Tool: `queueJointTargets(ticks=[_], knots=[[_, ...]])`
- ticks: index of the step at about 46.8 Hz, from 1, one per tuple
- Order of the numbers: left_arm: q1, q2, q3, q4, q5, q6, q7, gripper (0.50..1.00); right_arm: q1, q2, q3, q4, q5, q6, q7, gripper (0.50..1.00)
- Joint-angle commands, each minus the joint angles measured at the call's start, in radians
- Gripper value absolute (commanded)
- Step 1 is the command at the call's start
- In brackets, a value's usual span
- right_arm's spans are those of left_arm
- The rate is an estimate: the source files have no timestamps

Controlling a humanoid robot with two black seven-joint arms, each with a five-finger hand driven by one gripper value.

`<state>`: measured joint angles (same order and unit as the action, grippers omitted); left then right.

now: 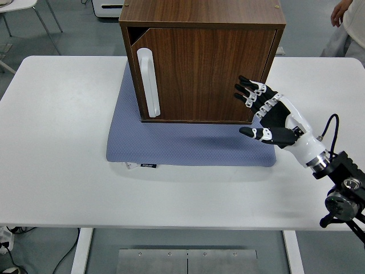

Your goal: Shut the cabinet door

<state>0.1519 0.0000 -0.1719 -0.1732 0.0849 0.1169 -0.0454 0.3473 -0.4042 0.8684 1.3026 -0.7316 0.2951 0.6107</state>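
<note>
Cabinet door (202, 74), dark walnut-grain panel with a white bar handle (148, 83) at its left edge, sits almost flush in the boxy wooden cabinet (199, 14), which stands on a blue textured mat (171, 145) mid-table. A dark wedge shows at the door's top-left corner, so it may not be fully seated. Risk: the door could drift open if it has not latched. Right hand (271, 117), glossy black-and-white, is released with fingers spread, near the cabinet's lower right corner, holding nothing.
</note>
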Motion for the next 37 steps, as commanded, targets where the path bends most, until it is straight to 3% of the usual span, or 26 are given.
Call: queueJointTargets(ticks=[1,18,27,37], knots=[[0.0,0.0,0.0,0.0,0.0,0.0,-0.001,1.0,-0.033,-0.016,0.027,0.0,0.001,0.001,0.0,1.0],[0.0,0.0,0.0,0.0,-0.001,0.0,-0.001,1.0,-0.111,-0.11,0.101,-0.009,0.035,-0.005,0.0,1.0],[0.0,0.0,0.0,0.0,0.001,0.0,0.001,1.0,-0.113,-0.123,0.119,-0.011,0.107,-0.016,0.0,1.0],[0.0,0.0,0.0,0.0,-0.001,0.0,-0.001,1.0,-0.106,-0.123,0.121,-0.012,0.13,-0.09,0.0,1.0]])
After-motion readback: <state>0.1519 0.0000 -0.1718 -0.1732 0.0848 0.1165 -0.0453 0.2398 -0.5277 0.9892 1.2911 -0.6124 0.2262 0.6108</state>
